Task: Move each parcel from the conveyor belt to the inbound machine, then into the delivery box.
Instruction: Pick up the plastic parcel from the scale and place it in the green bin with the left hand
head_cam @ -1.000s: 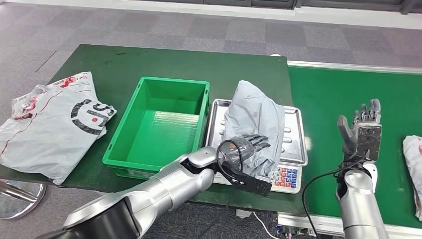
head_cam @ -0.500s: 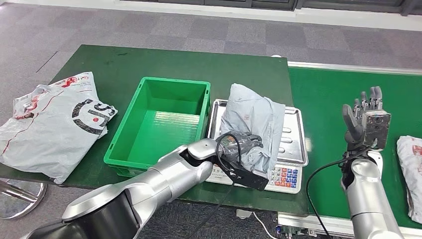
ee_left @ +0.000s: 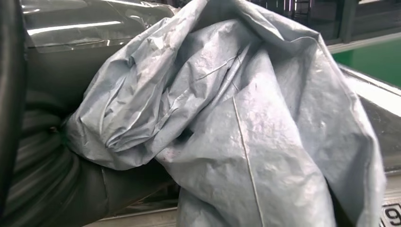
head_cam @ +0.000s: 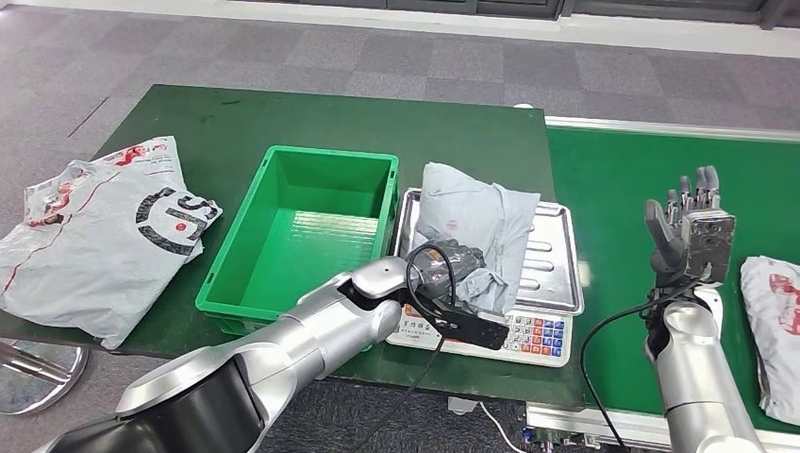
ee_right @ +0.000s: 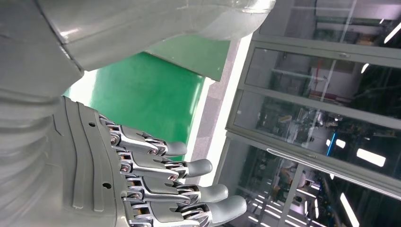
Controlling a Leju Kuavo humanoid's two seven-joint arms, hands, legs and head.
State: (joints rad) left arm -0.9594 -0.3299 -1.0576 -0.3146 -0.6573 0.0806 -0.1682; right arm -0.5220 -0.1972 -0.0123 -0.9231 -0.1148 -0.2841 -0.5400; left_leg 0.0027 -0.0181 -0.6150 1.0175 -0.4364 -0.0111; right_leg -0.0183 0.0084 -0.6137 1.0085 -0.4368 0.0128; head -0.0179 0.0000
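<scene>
Gripping the grey parcel [head_cam: 476,226] on the scale tray [head_cam: 558,260], the left hand [head_cam: 451,269] has the green box [head_cam: 304,238] just beside, toward the desk's left edge; right hand [head_cam: 693,231] open, empty.

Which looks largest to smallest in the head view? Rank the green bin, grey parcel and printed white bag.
1. Printed white bag
2. Green bin, nearly alike, so unsure
3. Grey parcel, gripped by the left hand

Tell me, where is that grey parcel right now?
In the head view the grey parcel lies on the metal tray of the scale, just right of the green box, with the robot's left hand gripping its near edge.
</scene>
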